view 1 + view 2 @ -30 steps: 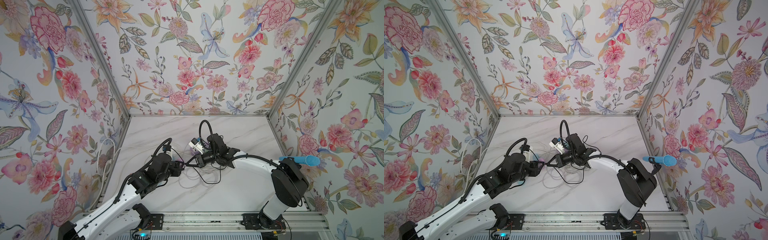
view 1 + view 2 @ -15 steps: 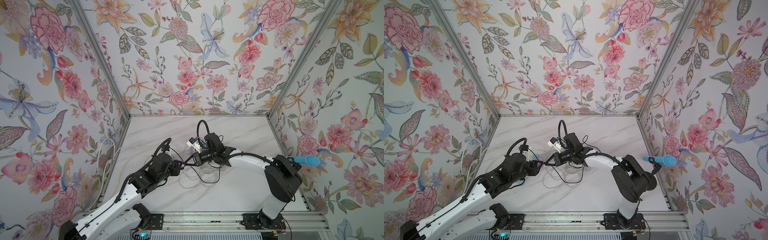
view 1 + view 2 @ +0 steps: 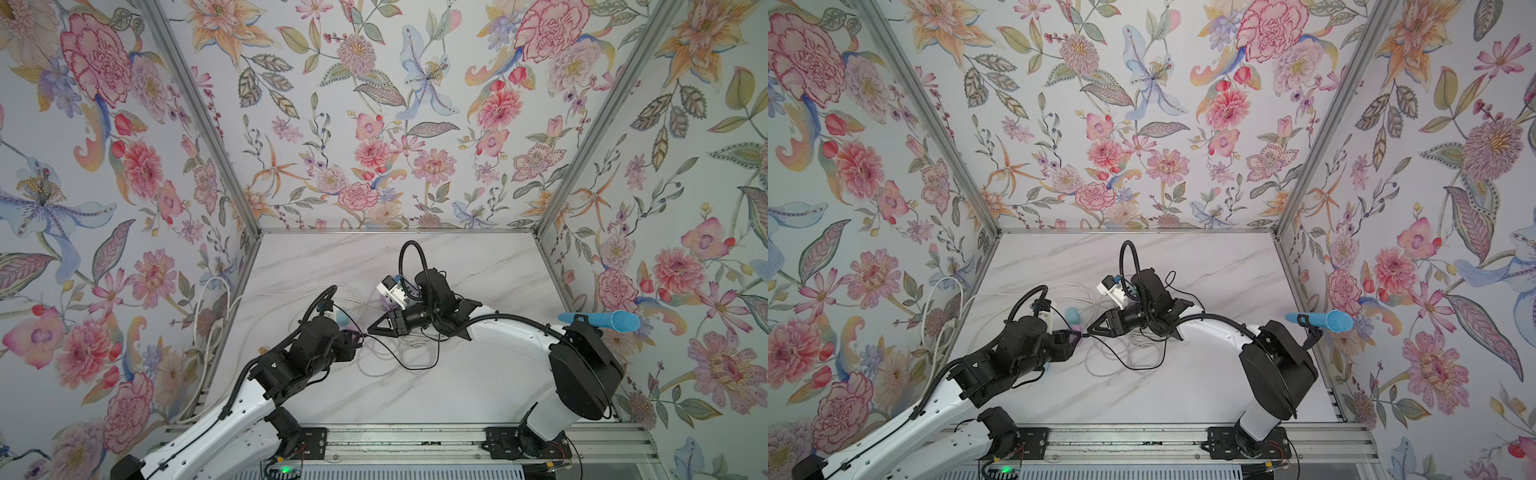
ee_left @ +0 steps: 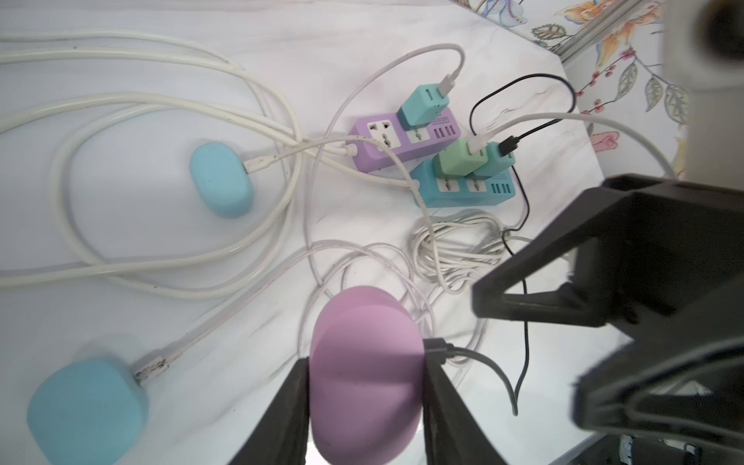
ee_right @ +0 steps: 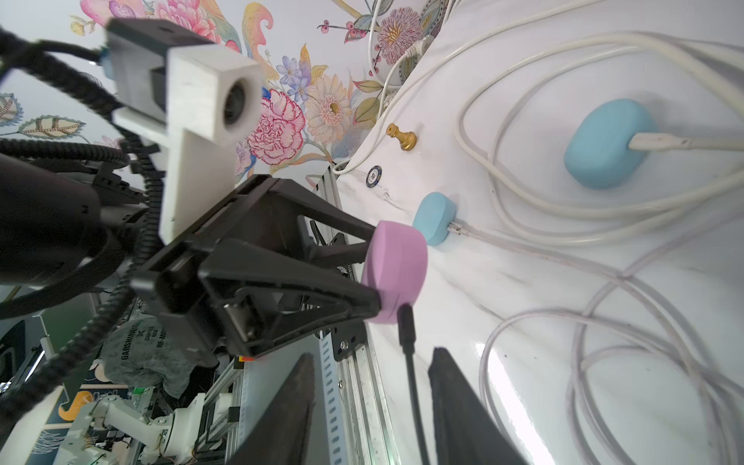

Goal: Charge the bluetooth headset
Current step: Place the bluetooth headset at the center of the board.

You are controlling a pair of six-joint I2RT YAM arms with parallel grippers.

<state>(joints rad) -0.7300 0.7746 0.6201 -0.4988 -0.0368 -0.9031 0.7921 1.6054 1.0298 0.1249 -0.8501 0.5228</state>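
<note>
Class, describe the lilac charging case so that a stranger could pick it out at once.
On the marble table, look to the left gripper. Clamped in it is a lilac oval case. The two neighbouring cases are blue with white cables; this one alone is lilac, with a black cable plugged in.

- Earbud case (image 4: pixel 364 374) sits between the fingers of the left gripper (image 4: pixel 365 360), a charging cable (image 4: pixel 475 356) plugged into its side.
- Right gripper (image 5: pixel 372 354) straddles that cable, just beside the case.
- Cable coil (image 4: pixel 455 241) lies between the case and two side-by-side power strips (image 4: pixel 374 157), adapters (image 4: pixel 420 106) standing on them.
</note>
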